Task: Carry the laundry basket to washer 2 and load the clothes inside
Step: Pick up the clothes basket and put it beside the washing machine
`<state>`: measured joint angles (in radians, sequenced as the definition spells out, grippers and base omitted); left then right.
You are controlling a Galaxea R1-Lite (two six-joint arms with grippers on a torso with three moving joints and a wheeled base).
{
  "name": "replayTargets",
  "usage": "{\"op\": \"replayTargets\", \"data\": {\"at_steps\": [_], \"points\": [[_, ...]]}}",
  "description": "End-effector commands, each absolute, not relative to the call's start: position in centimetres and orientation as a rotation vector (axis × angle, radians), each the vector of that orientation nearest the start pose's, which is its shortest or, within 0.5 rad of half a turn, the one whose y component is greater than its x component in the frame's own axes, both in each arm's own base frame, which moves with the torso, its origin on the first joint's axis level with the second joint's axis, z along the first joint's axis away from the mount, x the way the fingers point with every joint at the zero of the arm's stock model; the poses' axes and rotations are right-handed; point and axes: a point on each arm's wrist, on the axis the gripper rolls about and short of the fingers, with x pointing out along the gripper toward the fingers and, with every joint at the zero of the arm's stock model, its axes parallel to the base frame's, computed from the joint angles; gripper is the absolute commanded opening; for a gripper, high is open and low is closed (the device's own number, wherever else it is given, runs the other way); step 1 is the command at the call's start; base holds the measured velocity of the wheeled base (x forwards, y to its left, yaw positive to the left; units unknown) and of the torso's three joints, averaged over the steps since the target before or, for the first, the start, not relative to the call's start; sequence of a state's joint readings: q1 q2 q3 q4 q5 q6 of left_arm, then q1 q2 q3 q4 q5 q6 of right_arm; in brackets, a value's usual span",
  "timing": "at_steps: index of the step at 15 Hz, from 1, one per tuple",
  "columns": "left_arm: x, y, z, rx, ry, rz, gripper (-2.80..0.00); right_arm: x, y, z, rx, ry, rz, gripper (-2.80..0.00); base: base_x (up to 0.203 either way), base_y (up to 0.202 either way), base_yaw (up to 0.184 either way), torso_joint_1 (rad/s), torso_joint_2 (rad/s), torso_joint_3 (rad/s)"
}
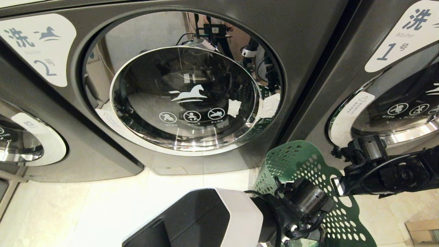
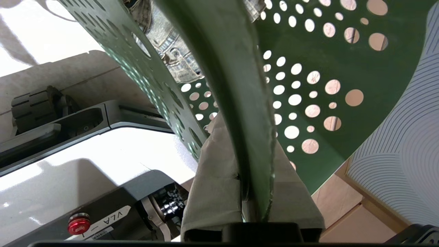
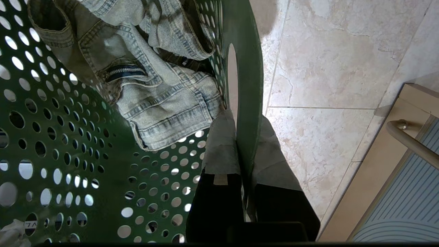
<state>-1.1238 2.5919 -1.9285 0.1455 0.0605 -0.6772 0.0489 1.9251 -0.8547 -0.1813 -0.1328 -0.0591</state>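
The green laundry basket stands on the tiled floor before washer 2, whose round door is closed, with denim clothes inside it. The left claw is clamped on one rim, the right claw on the opposite rim beside its handle slot.

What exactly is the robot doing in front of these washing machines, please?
It is holding a green laundry basket by the rim with both arms: the left end effector and the right end effector are each clamped on the edge. Denim clothes lie inside. Washer 2 is right ahead, its door closed, so nothing is loaded yet.
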Motion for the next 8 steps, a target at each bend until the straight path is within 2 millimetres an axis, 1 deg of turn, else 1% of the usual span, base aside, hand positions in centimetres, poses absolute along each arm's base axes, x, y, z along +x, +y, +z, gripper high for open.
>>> {"op": "replayTargets", "data": {"at_steps": [1, 3, 5, 8], "points": [[22.2, -46.0, 3.3, -0.117, 0.988, -0.705, -2.80, 32.0, 1.3, 8.2, -0.137, 0.893, -0.052, -2.80, 0.000, 0.000, 0.000, 0.000, 0.00, 0.000], [22.2, -46.0, 2.9, -0.085, 0.981, -0.716, -2.80, 32.2, 1.3, 8.2, -0.137, 0.869, -0.051, -2.80, 0.000, 0.000, 0.000, 0.000, 0.00, 0.000], [22.2, -46.1, 2.3, -0.064, 0.983, -0.719, -2.80, 32.2, 1.3, 8.2, -0.141, 0.867, -0.051, -2.80, 0.000, 0.000, 0.000, 0.000, 0.00, 0.000], [22.2, -46.1, 1.9, -0.051, 0.983, -0.721, -2.80, 32.0, 1.3, 8.2, -0.142, 0.870, -0.053, -2.80, 0.000, 0.000, 0.000, 0.000, 0.00, 0.000]]}}
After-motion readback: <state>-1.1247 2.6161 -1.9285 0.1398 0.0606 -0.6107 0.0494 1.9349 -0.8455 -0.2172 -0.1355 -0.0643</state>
